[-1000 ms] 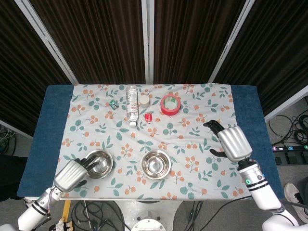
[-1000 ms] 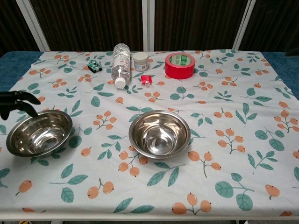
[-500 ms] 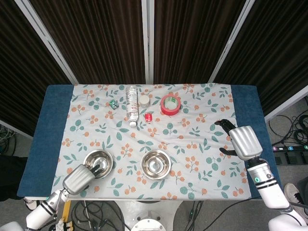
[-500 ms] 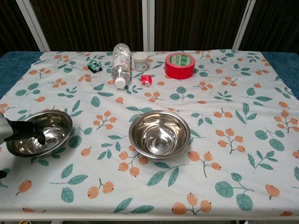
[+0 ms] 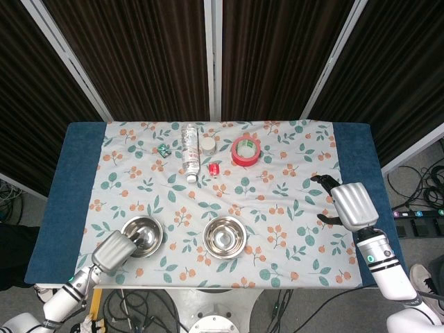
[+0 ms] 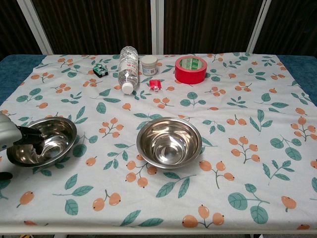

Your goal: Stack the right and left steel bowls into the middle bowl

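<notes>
Your left hand (image 5: 114, 250) sits low at the near-left corner, dark fingers (image 6: 30, 137) curled forward, forearm angling back off the edge. Your right hand (image 5: 352, 207) hovers out right, palm down, fingers apart, holding nothing.

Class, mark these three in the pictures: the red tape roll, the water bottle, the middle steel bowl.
red tape roll (image 6: 190, 70), chest view, on its red side wall.
water bottle (image 6: 128, 63), chest view, on its label.
middle steel bowl (image 5: 225, 237), head view, on its inner bottom.
</notes>
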You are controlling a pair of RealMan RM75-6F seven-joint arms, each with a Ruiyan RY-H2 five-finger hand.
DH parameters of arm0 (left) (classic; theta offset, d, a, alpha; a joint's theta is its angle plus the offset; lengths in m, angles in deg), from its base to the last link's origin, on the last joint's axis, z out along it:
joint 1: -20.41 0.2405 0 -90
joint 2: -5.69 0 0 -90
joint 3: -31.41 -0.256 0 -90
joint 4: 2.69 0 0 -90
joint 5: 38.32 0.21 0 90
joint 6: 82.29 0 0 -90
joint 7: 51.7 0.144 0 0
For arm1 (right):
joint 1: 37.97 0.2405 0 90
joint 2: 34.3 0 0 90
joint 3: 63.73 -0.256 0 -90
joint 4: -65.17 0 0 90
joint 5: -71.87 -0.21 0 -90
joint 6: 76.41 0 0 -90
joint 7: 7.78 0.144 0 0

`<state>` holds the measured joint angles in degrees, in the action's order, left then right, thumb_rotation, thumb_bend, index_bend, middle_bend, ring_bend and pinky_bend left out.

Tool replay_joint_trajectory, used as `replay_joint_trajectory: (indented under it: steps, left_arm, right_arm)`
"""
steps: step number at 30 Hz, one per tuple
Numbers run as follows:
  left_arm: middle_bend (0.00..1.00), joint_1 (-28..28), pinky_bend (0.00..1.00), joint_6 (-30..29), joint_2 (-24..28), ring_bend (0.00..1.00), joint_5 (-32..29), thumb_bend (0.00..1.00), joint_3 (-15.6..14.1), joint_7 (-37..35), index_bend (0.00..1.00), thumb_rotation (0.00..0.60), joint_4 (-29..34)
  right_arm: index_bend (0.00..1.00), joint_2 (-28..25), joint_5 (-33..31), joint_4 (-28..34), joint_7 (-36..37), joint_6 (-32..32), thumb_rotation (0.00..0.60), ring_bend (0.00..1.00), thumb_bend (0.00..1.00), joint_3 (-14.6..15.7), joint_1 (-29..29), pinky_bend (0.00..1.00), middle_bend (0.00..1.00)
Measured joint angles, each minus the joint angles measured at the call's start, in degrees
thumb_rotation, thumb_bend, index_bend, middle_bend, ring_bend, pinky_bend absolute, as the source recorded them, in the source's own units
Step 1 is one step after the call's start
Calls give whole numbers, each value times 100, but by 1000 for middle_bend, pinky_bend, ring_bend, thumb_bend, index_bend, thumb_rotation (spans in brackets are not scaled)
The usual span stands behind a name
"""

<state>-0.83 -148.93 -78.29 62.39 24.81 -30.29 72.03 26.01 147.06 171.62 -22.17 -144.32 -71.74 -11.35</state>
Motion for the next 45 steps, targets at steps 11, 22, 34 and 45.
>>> replay_joint_trajectory:
  steps: [11, 22, 34, 45]
  left_arm:
    - [597, -64, 895, -30, -269, 882, -27, 229, 36, 178, 576, 600, -301]
    - [688, -67, 932, -236, -469, 929, 6, 299, 47, 264, 659, 600, -542]
    - [725, -75, 954, -439, -565, 964, 84, 313, 8, 188, 690, 600, -703]
    - [749, -109, 965, -603, -607, 986, 177, 325, -15, 72, 709, 600, -765]
  right_arm:
    - [244, -13, -147, -83, 10, 89, 600, 876, 0, 33, -51, 883, 398]
    - [244, -37, -251, -142, 19, 183, 600, 876, 0, 59, -80, 883, 420]
    - [245, -60, -292, -193, 87, 219, 600, 876, 0, 72, -120, 883, 438]
    - [246, -86, -301, -236, 164, 225, 600, 876, 0, 56, -147, 883, 446]
